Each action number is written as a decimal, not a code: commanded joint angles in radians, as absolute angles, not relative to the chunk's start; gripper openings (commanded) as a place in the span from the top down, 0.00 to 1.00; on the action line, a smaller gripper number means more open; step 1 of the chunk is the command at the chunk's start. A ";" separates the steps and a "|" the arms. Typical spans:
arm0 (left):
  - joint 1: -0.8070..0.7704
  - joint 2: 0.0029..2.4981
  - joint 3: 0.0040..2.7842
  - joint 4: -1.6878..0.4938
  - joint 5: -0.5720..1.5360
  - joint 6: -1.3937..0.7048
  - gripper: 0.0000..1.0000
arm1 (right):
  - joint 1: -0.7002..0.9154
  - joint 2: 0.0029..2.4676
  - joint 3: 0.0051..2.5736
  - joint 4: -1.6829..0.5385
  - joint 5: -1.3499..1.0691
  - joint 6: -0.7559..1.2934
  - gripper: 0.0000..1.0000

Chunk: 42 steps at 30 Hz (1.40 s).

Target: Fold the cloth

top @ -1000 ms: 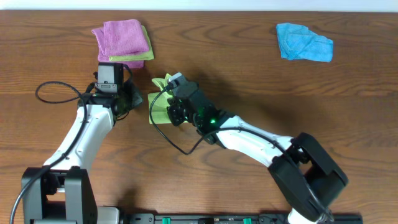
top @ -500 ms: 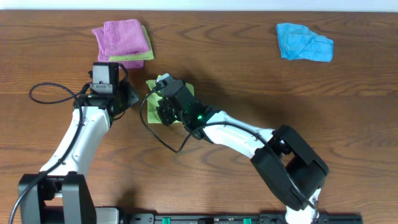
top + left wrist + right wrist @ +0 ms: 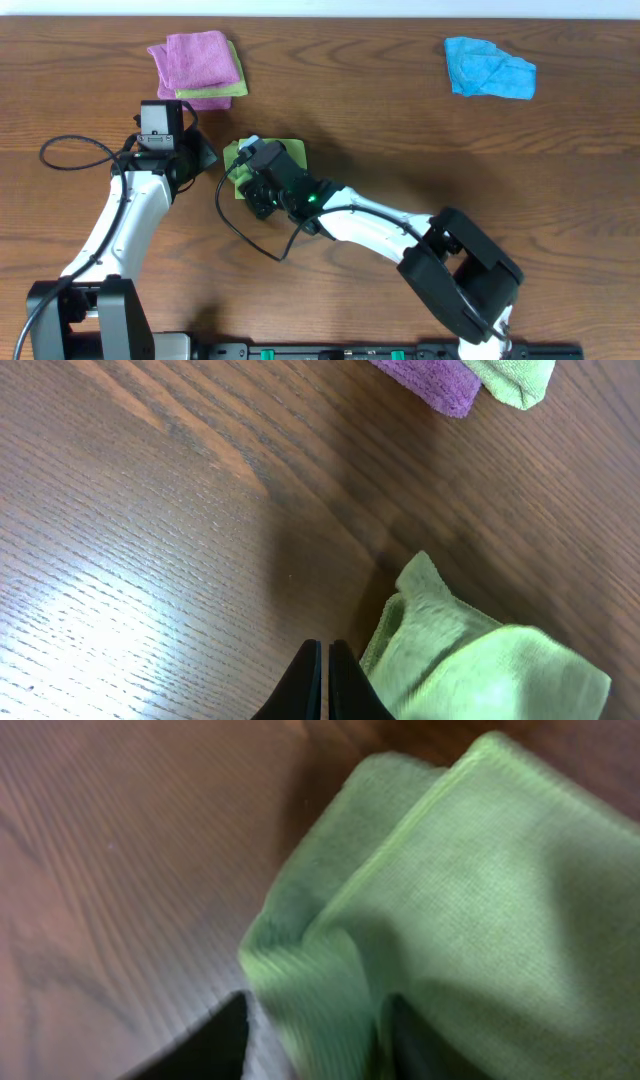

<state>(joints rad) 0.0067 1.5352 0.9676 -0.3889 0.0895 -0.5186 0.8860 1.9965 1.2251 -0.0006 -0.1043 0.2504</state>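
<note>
The right gripper (image 3: pixel 310 1042) lets go of a fold of the green cloth (image 3: pixel 470 890) between its jaws, with most of the fabric spreading ahead of them. The left gripper (image 3: pixel 325 678), its jaws pressed together and empty, sits just beside the cloth's edge.

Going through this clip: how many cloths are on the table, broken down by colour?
Lime-green: 2, the mid-table green cloth and the folded green cloth between the purple ones.
Purple: 2, one above and one below the folded green cloth.
Blue: 1, the crumpled blue cloth.
Total: 5.
</note>
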 commanded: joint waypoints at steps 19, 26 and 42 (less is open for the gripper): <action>0.014 1.427 0.992 -0.435 0.078 -0.506 0.36 | 0.854 1.787 1.244 -0.149 -0.244 0.245 0.01; 0.014 1.369 0.992 -0.556 0.133 -0.596 0.20 | 0.746 1.563 1.243 -0.443 -0.242 0.229 0.01; -0.015 1.369 0.878 -0.554 0.369 -0.741 0.14 | 0.276 0.768 0.823 -0.746 -0.315 0.118 0.01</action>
<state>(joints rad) -0.0021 1.3731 0.9146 -0.5591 0.3275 -0.6975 0.3233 0.8669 0.8829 -0.7357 -0.2676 0.1394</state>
